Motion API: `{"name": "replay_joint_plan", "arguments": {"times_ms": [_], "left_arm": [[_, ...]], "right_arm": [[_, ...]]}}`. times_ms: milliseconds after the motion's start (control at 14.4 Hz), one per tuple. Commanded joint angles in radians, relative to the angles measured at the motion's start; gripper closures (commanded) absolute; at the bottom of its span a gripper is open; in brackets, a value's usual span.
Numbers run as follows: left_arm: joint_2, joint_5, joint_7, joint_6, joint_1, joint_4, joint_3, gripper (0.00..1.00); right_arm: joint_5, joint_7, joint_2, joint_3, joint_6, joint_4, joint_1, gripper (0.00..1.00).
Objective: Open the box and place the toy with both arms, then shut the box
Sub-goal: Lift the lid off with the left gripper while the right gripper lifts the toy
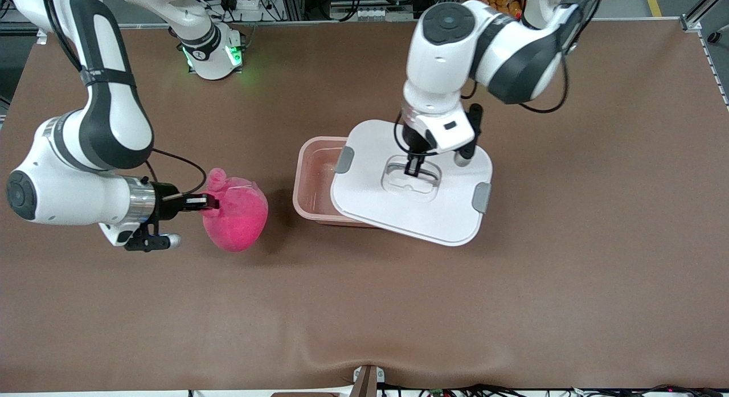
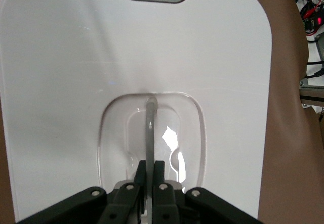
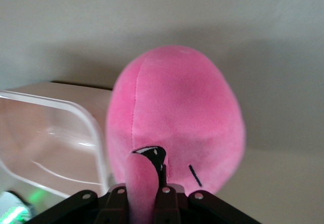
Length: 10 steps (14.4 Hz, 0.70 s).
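Two white arms work over the brown tabletop [image 1: 512,306]; the left tool [image 1: 414,168] is clamped narrow on the thin grey handle [image 2: 150,133] in the recess of the white lid [image 1: 398,215], holding the lid skewed over the pink box [image 1: 313,183] so that the box's end toward the right arm stands uncovered; one grey clip [image 1: 344,159] shows at the lid's edge above the box and another [image 1: 481,197] at the lid's edge toward the left arm's end; the box sits near the middle of the tabletop; the right tool [image 1: 208,202] is pinched on a stalk of the hot-pink plush toy [image 1: 239,215], which hangs beside the box toward the right arm's end, its shadow on the tabletop beneath.
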Motion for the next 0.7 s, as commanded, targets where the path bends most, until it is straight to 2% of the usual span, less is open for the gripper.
{"name": "replay_joint_plan", "arguments": {"times_ms": [0, 209, 627], "left_arm": [[-0.069, -0.085, 0.134, -0.047, 0.067, -0.01, -0.012, 1.0], [-0.117, -0.186, 0.328, -0.105, 0.166, -0.01, -0.012, 1.0], [-0.152, -0.345, 0.632, -0.242, 0.348, 0.023, -0.012, 1.0]], "right_arm": [[0.061, 0.146, -0.023, 0.016, -0.025, 0.016, 0.02, 1.0], [0.092, 0.274, -0.045, 0.057, -0.021, 0.018, 0.048, 1.0], [0.103, 0.476, -0.046, 0.057, -0.01, 0.075, 0.161, 1.0]]}}
